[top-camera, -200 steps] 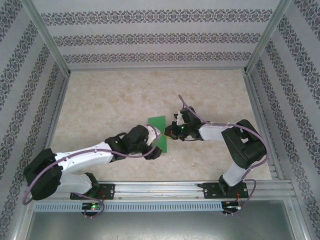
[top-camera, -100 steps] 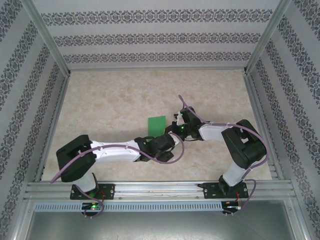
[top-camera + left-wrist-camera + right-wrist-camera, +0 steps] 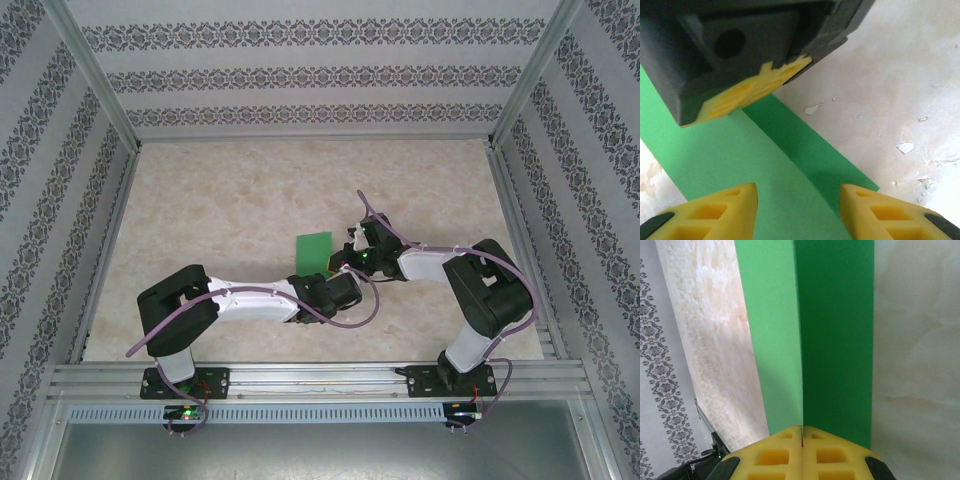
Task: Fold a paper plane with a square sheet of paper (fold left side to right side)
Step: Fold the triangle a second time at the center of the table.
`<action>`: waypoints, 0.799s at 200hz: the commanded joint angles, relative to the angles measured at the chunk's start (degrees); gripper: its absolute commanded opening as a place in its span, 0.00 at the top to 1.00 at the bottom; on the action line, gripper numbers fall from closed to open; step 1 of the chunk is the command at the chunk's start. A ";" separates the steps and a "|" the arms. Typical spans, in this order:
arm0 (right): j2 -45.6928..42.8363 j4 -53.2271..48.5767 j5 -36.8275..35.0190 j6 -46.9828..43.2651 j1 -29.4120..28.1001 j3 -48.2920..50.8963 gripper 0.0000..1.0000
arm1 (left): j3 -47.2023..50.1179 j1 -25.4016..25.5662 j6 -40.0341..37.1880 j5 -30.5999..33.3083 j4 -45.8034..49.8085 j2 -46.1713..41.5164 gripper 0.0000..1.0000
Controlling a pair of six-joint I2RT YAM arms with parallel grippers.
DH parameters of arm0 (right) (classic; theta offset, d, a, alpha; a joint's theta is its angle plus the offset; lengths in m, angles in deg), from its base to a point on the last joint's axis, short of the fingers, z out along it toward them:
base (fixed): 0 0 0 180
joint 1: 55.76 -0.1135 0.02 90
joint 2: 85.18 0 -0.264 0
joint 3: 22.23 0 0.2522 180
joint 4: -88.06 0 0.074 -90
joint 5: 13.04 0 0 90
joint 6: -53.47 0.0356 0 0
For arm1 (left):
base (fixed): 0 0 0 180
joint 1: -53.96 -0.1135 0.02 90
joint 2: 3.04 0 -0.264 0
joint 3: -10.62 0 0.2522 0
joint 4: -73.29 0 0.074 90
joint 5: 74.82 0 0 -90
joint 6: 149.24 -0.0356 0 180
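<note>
Arms from both sides meet a little nearer than the table's middle, at the square sheet of paper (image 3: pixel 312 248), which lies bright green on the marbled tabletop (image 3: pixel 220 210). The left arm is stretched low and long. Its shoulder hunches over the base, and its forearm runs rightward almost level to a wrist at the sheet's near right corner. The right arm stands up from its base, bends sharply at the elbow and reaches leftward, so the two wrists nearly touch. Seen from the right wrist, the right gripper (image 3: pixel 801 432) has its yellow fingers pressed flat together with the paper's edge nipped between them. The sheet runs away from it in two bands, paler on the left and darker on the right, meeting along a straight line. Seen from the left wrist, the left gripper (image 3: pixel 799 212) is over the green sheet with its fingertips spread wide and gripping nothing; I cannot tell whether they touch the paper. The right gripper's dark body and yellow pad sit just ahead of it.
</note>
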 commanded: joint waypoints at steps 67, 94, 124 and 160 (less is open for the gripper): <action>0.72 0.03 -1.19 -0.94 0.01 -0.91 0.85 | -2.37 0.57 1.83 -3.36 3.78 -1.93 0.90; -0.53 -0.85 -1.29 -2.30 0.74 -1.62 0.79 | -2.05 -0.61 2.70 -6.39 3.52 -2.96 1.00; -4.49 -3.16 -3.15 -4.90 2.47 -0.92 0.71 | 0.73 -4.18 4.40 -14.55 0.23 -5.67 1.00; -11.75 -5.49 -5.96 -8.20 5.27 3.56 0.64 | 3.50 -9.76 7.17 -27.49 -3.46 -8.24 1.00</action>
